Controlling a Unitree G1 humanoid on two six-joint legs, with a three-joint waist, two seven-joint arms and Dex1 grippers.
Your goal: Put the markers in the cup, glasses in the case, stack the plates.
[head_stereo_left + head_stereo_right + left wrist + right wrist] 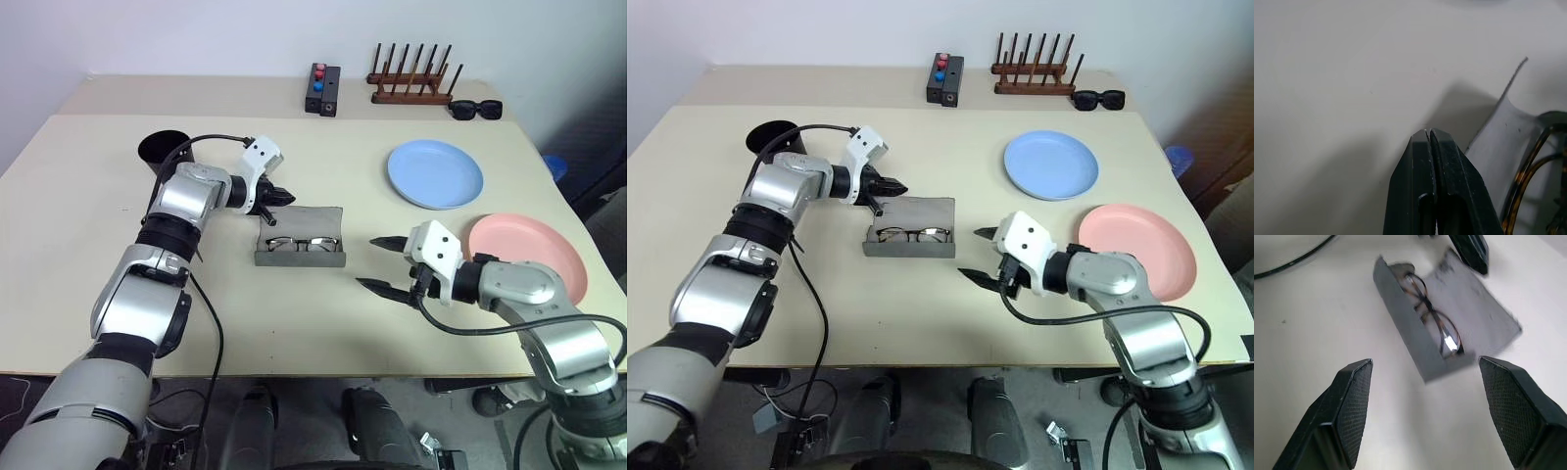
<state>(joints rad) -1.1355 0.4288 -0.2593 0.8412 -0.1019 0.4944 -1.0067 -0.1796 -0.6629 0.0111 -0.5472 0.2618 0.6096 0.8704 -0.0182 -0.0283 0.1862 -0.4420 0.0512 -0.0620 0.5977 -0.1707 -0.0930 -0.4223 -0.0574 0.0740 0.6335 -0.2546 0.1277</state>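
The place looked like a robot test room or lab rather than a home. A plain cream desk point(88, 196) stood against a bare white wall point(196, 34), and loose black cables point(813, 392) hung below its front edge. Household things were laid out on it like test props: a wooden rack point(411, 83) with dark pegs, a small black box point(323, 90) with red and blue buttons, sunglasses point(476, 109), and two plates point(435, 174).

bare table point(294, 313) before case point(300, 250), left claw point(284, 196) crowding flap
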